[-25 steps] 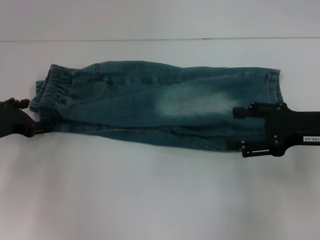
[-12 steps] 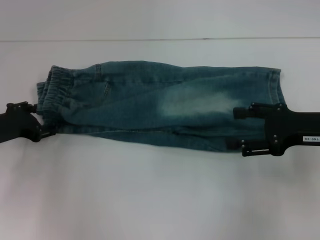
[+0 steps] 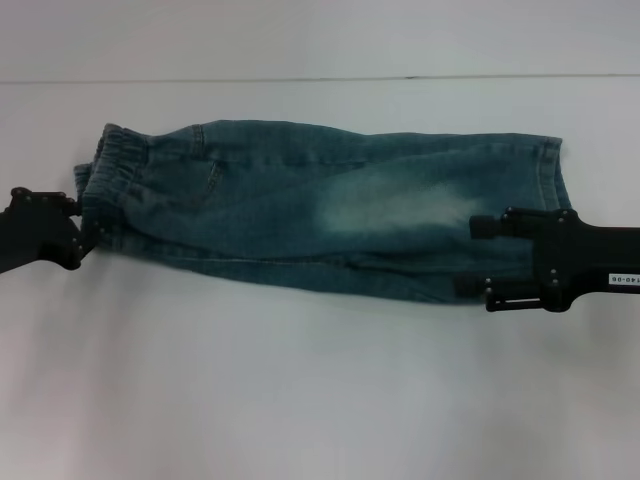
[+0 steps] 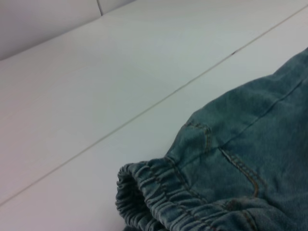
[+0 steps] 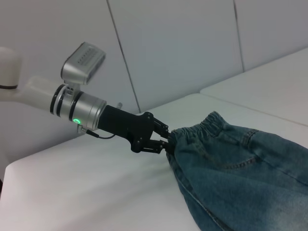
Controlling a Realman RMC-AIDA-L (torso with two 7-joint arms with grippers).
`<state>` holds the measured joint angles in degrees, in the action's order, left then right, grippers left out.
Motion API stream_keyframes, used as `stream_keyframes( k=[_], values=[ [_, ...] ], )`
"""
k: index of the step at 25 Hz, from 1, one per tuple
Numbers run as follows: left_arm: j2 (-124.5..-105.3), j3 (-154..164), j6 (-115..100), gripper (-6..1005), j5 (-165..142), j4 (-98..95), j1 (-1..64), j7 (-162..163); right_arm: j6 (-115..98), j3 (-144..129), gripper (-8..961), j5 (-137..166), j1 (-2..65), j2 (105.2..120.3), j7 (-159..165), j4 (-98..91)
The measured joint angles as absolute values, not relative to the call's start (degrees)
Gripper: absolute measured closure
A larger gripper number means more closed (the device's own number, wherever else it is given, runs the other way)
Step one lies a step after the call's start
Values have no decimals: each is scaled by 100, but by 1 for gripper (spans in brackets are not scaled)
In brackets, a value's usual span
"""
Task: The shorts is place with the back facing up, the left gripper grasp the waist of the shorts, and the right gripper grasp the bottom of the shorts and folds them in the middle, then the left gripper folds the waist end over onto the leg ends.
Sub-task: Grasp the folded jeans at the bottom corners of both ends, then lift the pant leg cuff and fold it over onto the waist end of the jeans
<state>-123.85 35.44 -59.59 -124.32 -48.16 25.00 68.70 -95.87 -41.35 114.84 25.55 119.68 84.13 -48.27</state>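
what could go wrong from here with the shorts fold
The left gripper pinches only the near corner of the waist, so the band could slip out or lift unevenly when carried over. The shorts already lie folded lengthwise with the lower layer peeking out along the near edge; that misalignment may worsen. The right gripper rests over the leg ends, so the waist might land on it instead of on the fabric.
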Motion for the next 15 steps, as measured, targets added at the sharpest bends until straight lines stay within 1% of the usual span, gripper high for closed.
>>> stream_keyframes(
  k=[2, 8, 15],
  values=[
    [-12381, 3561, -6035, 652, -12417, -4829, 2497, 6864, -9593, -4131, 113, 11480, 2552, 11971, 8413, -4825],
    [-12382, 3587, -6202, 833, -12415, -4864, 2514, 6864, -9623, -4057, 136, 11470, 2509, 11973, 8421, -4809],
    [-12353, 3609, -6872, 892, -12462, -5704, 2594, 7625, -9158, -3673, 163, 11409, 2488, 11973, 8305, -4720]
  ],
)
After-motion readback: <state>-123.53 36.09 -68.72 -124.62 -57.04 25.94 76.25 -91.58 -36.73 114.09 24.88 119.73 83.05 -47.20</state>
